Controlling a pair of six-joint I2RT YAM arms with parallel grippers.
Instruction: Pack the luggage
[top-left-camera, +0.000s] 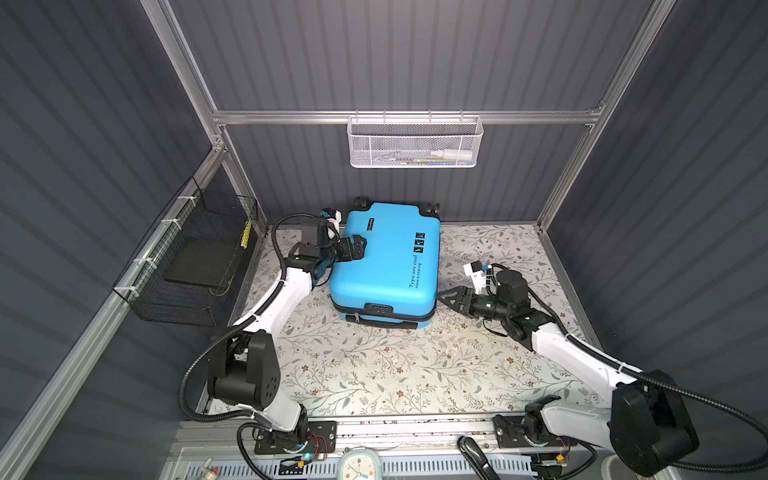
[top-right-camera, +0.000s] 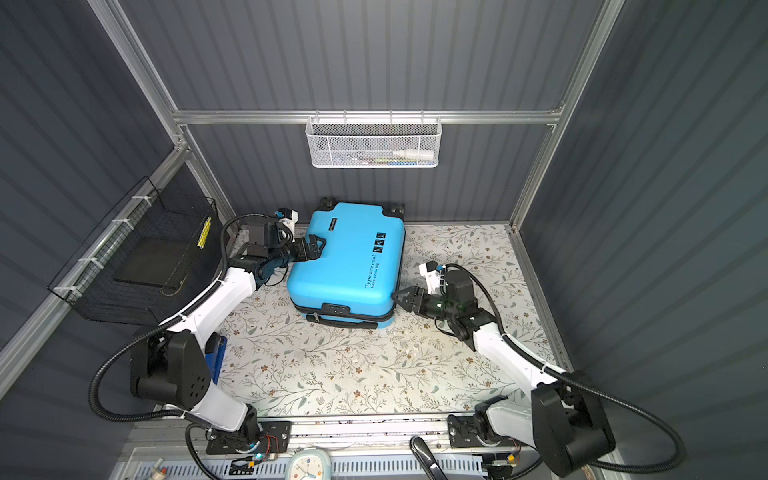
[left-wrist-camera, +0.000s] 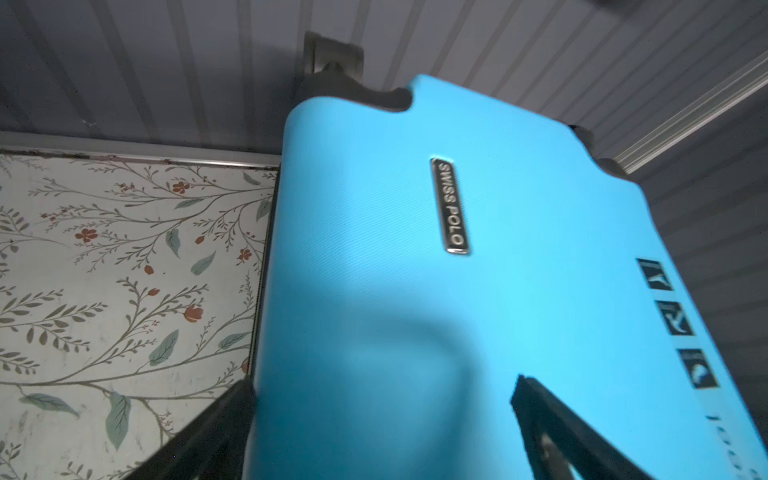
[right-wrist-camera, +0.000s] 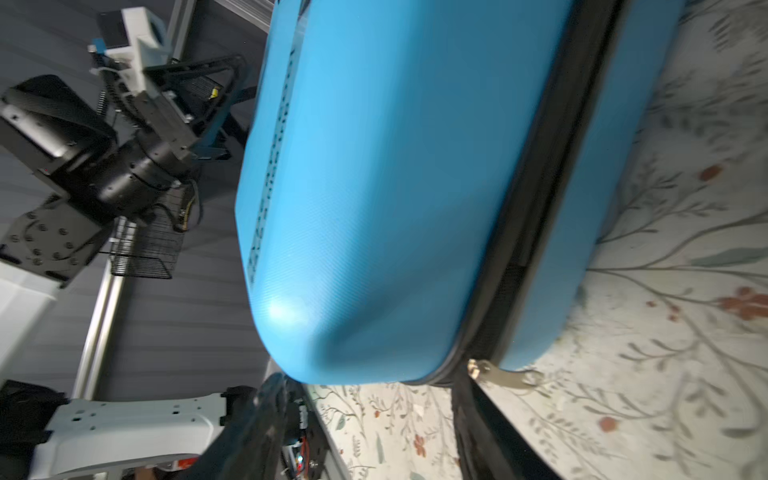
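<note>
Luggage (top-left-camera: 386, 262) = small bright blue hard-shell suitcase w/ black wheels, lying flat & closed on the floral-print tabletop (top-left-camera: 374, 374), wheel end against the grey ribbed back wall (top-left-camera: 374, 62) in both top views. We see the left gripper (top-left-camera: 360, 247) at its left edge, jaws spread wide, one finger over the top shell, the other down beside the edge. Right gripper (top-left-camera: 445, 297) sits at the front right corner by the black zip seam (right-wrist-camera: 536, 187), jaws apart, nothing pinched afaict; can't tell if the tips touch. White mesh basket (top-left-camera: 414, 143) hangs on the back rail, black wire basket (top-left-camera: 195, 257) on the left wall.
</note>
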